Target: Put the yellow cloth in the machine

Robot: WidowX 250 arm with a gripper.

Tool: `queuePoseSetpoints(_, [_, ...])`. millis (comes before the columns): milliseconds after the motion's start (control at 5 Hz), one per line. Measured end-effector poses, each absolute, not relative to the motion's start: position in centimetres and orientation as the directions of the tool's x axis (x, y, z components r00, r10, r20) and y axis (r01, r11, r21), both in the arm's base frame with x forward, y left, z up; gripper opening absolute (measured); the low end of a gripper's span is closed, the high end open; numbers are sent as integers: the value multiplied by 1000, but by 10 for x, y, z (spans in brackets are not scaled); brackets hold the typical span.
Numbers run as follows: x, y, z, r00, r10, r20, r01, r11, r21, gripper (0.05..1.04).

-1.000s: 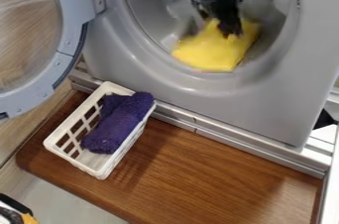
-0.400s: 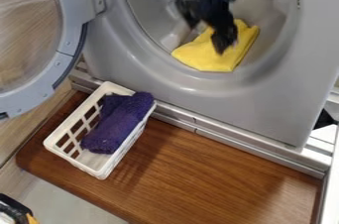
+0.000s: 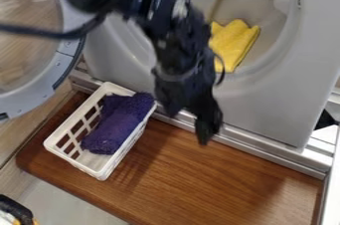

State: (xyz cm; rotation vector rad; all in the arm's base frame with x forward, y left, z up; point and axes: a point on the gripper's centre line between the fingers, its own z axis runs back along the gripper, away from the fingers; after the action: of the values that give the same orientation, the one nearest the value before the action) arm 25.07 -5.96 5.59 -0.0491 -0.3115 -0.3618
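Observation:
My black gripper hangs in front of the machine, over its lower front edge and the wooden board, to the right of the basket. It is open, with nothing between its fingers. The yellow cloth lies folded inside the machine's round opening, at the lower rim. The arm covers the cloth's left part. Gripper and cloth are apart.
A white basket with a rolled purple cloth stands on the wooden board, left of the gripper. The machine's round door stands open at the upper left, partly behind the arm.
From inside the machine, at the yellow cloth, my gripper has come out and down over the board. The cloth has stayed in the opening.

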Motion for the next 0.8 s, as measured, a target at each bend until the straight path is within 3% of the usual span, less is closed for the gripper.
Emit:
queuePoseSetpoints(400, [233,-64,40,919,-309,247,313,950,25,1001])
queuePoseSetpoints(600, [224,-66,31,955,-242,169,222,966,132,1001])
queuePoseSetpoints(800, [225,-65,32,956,-238,173,216,967,137,1001])
